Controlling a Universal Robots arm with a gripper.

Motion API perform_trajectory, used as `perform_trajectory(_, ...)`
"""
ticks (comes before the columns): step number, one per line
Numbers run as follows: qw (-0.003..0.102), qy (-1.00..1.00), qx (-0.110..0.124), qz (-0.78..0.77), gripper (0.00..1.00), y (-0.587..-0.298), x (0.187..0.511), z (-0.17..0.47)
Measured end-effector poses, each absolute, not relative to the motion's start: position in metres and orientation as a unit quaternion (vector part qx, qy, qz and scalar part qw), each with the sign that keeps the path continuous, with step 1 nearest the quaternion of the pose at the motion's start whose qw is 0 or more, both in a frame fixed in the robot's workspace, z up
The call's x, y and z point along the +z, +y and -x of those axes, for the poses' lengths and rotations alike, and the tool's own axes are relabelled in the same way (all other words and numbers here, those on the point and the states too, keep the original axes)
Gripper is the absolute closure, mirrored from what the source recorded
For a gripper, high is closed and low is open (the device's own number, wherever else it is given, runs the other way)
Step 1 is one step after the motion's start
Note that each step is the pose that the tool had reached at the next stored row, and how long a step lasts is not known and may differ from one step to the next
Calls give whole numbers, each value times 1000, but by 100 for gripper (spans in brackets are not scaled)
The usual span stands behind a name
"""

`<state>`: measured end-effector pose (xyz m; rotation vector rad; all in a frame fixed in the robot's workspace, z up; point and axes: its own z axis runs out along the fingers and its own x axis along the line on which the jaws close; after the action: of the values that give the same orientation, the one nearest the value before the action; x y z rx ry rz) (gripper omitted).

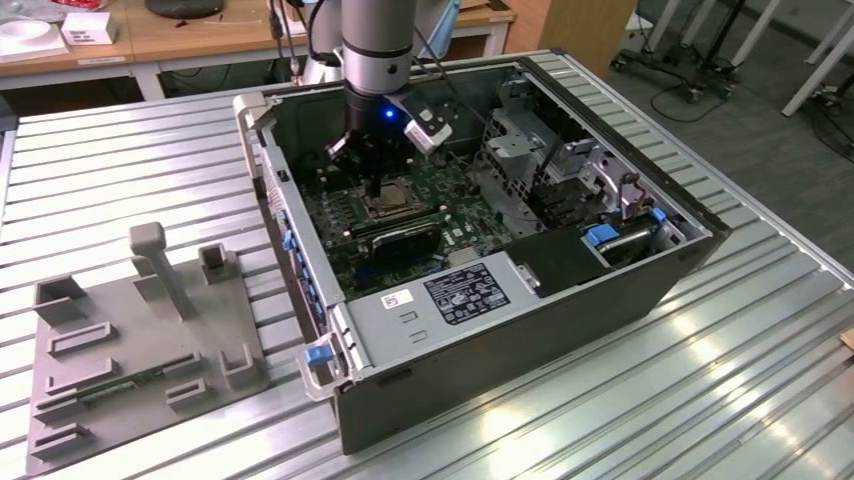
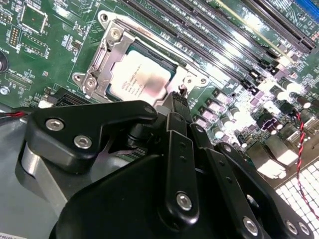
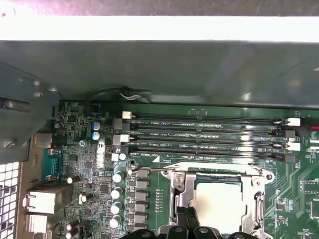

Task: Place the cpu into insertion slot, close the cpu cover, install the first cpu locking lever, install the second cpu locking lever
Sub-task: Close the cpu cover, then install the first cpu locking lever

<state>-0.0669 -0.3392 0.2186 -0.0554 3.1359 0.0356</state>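
Note:
The open computer case (image 1: 574, 300) lies on the table, and my arm reaches down into it. The cpu (image 2: 137, 79) (image 3: 219, 201) is a pale silver square seated in the insertion slot (image 1: 391, 200) on the green motherboard (image 2: 45, 55). The cpu cover (image 2: 102, 57) (image 3: 182, 191), a silver frame, lies flat around the chip. A thin wire locking lever (image 3: 149, 170) runs along the socket side nearest the memory slots. My gripper (image 2: 175, 99) (image 3: 185, 219) (image 1: 379, 182) is shut, its black tips pressed together at the socket's edge beside a small lever end (image 2: 182, 88).
Several long black memory slots (image 3: 209, 134) (image 2: 224, 45) run next to the socket. A row of capacitors (image 3: 117, 191) stands beside it. The grey case wall (image 3: 149, 64) rises beyond the slots. A metal drive cage (image 1: 534, 150) fills the case's far side. A grey fixture plate (image 1: 134, 340) lies on the table.

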Motion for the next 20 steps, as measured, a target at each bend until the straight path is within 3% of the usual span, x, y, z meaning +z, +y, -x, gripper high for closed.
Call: perform_trajectory(20, 3, 1000, 11, 18, 89, -339, 219, 42)
